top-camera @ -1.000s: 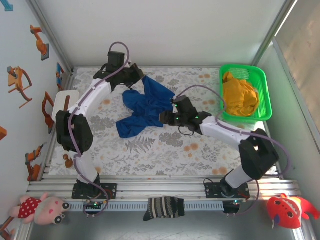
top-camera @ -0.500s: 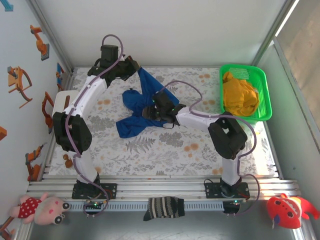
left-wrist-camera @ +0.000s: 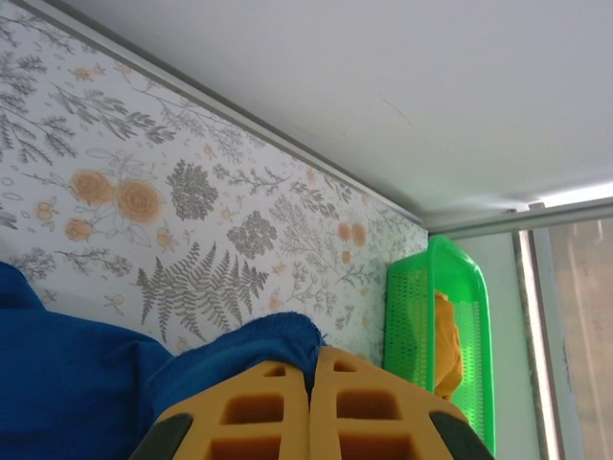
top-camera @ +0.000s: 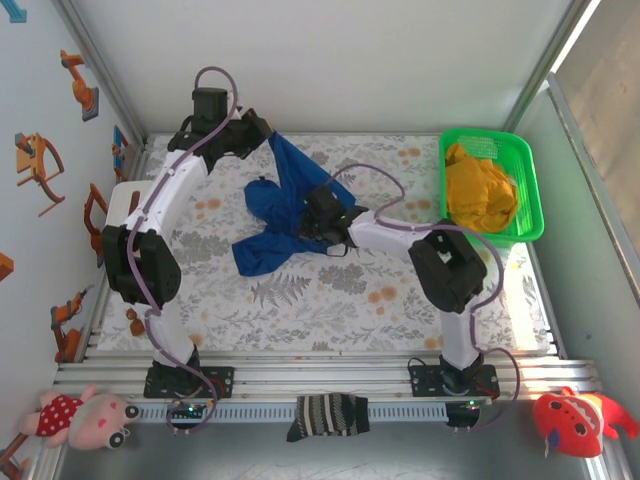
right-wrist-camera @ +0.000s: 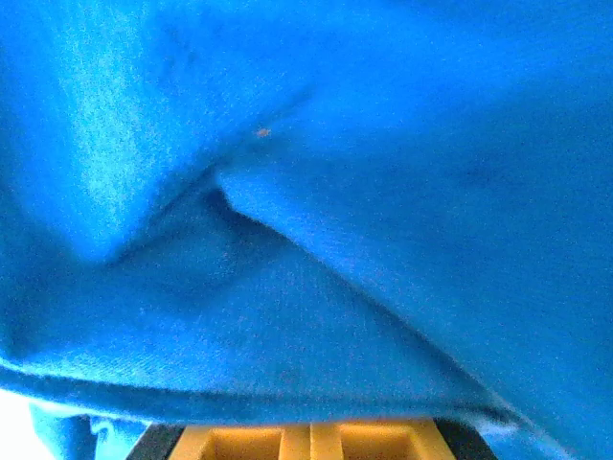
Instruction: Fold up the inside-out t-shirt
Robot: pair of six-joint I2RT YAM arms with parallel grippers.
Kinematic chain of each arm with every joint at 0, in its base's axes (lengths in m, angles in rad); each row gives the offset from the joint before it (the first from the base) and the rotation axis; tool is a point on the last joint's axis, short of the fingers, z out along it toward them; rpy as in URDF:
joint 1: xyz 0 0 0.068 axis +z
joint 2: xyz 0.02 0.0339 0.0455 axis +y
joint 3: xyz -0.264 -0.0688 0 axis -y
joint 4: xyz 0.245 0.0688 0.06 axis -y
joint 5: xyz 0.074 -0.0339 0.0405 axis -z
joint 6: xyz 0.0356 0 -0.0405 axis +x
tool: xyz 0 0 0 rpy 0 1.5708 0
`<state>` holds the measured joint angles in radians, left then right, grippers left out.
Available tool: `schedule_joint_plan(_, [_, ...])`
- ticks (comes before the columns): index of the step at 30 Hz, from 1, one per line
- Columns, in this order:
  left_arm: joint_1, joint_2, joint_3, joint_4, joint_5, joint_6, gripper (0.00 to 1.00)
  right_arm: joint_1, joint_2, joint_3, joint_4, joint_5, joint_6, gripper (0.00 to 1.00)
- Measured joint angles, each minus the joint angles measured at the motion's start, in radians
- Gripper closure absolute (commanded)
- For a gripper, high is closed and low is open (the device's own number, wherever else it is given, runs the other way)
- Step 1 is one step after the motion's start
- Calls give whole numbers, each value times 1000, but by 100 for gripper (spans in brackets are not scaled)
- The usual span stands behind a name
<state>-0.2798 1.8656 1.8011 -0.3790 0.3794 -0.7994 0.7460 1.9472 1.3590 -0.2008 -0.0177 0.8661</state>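
The inside-out t-shirt [top-camera: 283, 205] is lying bunched on the counter [top-camera: 330, 290], left of centre. Its long axis is running from a raised far corner toward the near left. The left fingers [left-wrist-camera: 278, 393] are pinching that corner. The right fingers [right-wrist-camera: 249, 443], open a moment ago, are now clamping its middle, probably readying a two-handed spread.

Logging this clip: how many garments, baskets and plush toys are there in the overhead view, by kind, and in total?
Garments: 3 (blue t-shirt, mustard-yellow garment, striped sock)
Baskets: 1 (green basket)
Plush toys: 2 (pink doll, red plush)
Total: 6
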Motion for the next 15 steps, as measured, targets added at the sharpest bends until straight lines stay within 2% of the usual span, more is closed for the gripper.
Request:
schedule_joint_plan(4, [92,0,68,-11,23,-14,100,-136,-183,39,-114,-30,-112,100])
schedule_joint_plan(8, [182,-2,209,-17,40,-36,100,-329,-299,251,-237,-45,-234,100])
schedule_joint_plan(11, [219,-22,293,-16,66,-59,100,-444,-340,438,-306,-67,-304,100])
schedule_joint_plan(15, [216,-73,357,-8,110,-85,100,-507,-363,606,-368,-109,-356,100])
